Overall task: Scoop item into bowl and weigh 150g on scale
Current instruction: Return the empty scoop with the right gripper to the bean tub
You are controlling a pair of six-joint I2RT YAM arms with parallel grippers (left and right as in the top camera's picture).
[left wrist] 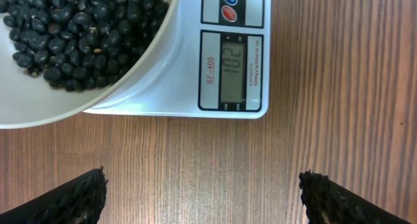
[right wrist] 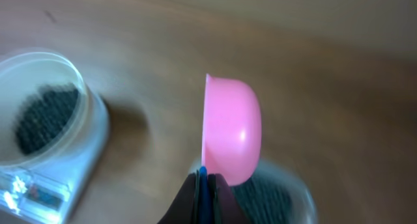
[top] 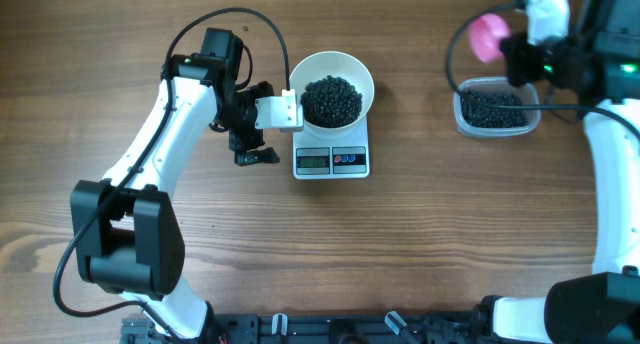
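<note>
Beans (top: 331,100) fill bowl (top: 352,65) on scale (top: 331,161); bare table (top: 420,244) around.

beans (top: 331,100) in bowl (top: 354,68), bowl on scale (top: 332,161), tub (top: 494,112) far right

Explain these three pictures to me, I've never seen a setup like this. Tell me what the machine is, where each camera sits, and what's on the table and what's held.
Two robot arms work at a wooden table. One picture looks down from above; the others come from cameras on each wrist. A white bowl of black beans sits on a scale. A clear tub holds more beans. The left gripper is open and empty beside the scale. The right gripper is shut on a pink scoop.
</note>
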